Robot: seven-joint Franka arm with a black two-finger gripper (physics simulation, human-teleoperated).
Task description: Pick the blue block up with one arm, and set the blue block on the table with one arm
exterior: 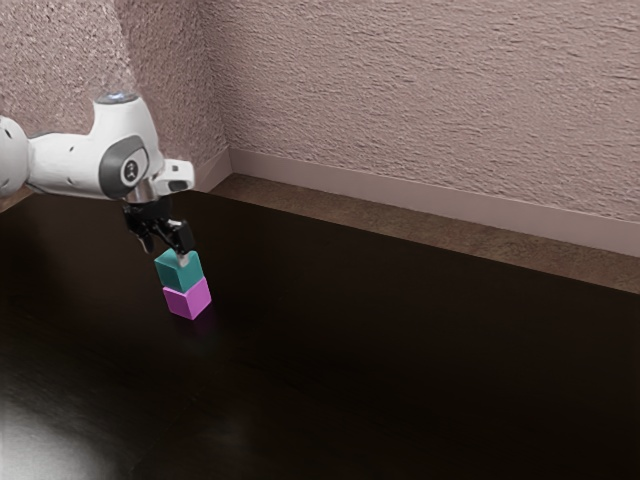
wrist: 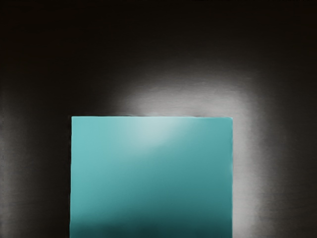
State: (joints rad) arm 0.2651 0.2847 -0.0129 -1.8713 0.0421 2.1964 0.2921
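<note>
Dark table (exterior: 420,350), pink block (exterior: 188,301) on it

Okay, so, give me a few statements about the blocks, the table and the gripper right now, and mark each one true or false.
1. The blue block sits on top of the pink block. True.
2. The pink block rests on the table. True.
3. The tabletop is white. False: it is dark, nearly black.
4. The gripper is shut with its fingers together. False: its fingers stand apart, at the top of the stack.
5. The blue block already rests directly on the table. False: the pink block is between them.
</note>
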